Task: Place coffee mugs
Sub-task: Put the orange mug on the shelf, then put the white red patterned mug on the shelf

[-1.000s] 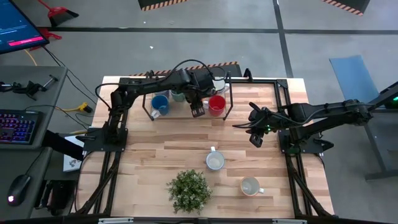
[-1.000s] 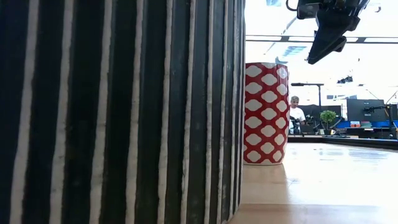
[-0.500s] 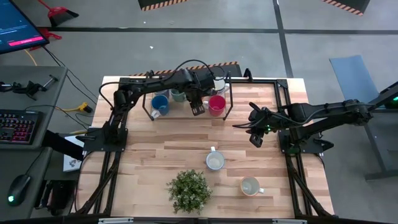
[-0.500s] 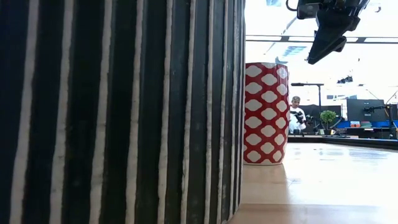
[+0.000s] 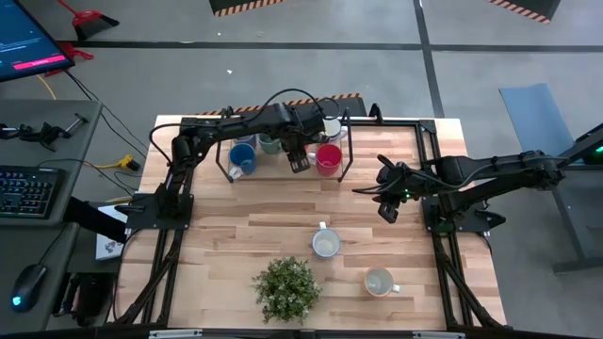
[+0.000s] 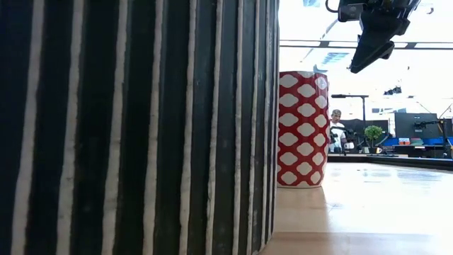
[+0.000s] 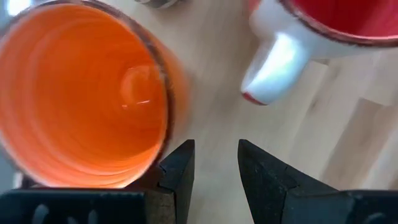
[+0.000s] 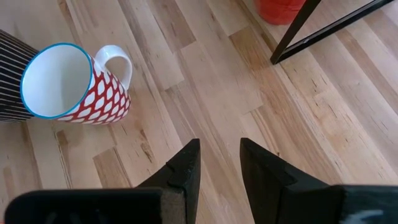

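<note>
My left gripper [image 5: 300,162] hangs over the black wire rack [image 5: 345,151] at the table's far side, open by a narrow gap and empty. In the left wrist view its fingers [image 7: 214,155] point down at bare wood between an orange mug [image 7: 81,93] and a red mug [image 7: 336,18], one finger close beside the orange mug's wall. In the high view the arm hides the orange mug. Blue [image 5: 242,157], green [image 5: 270,145], red [image 5: 328,158] and white [image 5: 333,128] mugs stand upright in the rack. My right gripper [image 5: 386,203] waits right of centre, narrowly open and empty [image 8: 220,152].
A red-and-white patterned mug [image 5: 325,245] [image 8: 71,84] stands mid-table, with a dark-striped mug [image 5: 379,282] [image 6: 134,127] near the front right. A leafy potted plant [image 5: 285,287] stands at the near edge. Bare wood lies between the rack and these. A person shows far off in the low view [image 6: 337,131].
My left arm has shifted slightly over the rack, with its gripper staying at about the same place. No mug has moved.
</note>
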You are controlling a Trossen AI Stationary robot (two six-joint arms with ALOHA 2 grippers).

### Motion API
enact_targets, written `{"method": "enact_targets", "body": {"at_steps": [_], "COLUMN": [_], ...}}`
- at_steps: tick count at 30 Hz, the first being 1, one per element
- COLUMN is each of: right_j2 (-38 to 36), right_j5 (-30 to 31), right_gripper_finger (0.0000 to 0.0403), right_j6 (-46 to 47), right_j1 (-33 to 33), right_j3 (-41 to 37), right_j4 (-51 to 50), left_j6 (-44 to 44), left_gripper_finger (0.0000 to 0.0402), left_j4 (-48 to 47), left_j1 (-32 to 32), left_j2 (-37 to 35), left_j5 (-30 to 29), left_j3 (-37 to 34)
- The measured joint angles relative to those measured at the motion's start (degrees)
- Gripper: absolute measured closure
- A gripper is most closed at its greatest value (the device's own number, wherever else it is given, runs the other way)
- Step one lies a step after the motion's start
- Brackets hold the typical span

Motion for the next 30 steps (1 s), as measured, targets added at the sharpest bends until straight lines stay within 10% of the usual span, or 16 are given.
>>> {"method": "enact_targets", "body": {"at_steps": [13, 30], "right_j2": [0.0, 2.0], "right_j5": [0.0, -6.3], "right_gripper_finger": [0.0311, 0.0311], "right_j6": [-2.6, -10.2], "right_j1": [0.0, 4.1], "right_j3": [0.0, 0.0], "right_j4": [0.0, 14.4], "left_j6": [-4.6, -23.0], "left_gripper_finger": [0.0289, 0.0289], "left_j4": [-20.5, -11.2], "left_j1": [-9.1, -33.3], "left_j2": [-7.6, -35.6], "left_j5": [10.0, 9.2], "left_j3": [3.2, -37.2]}}
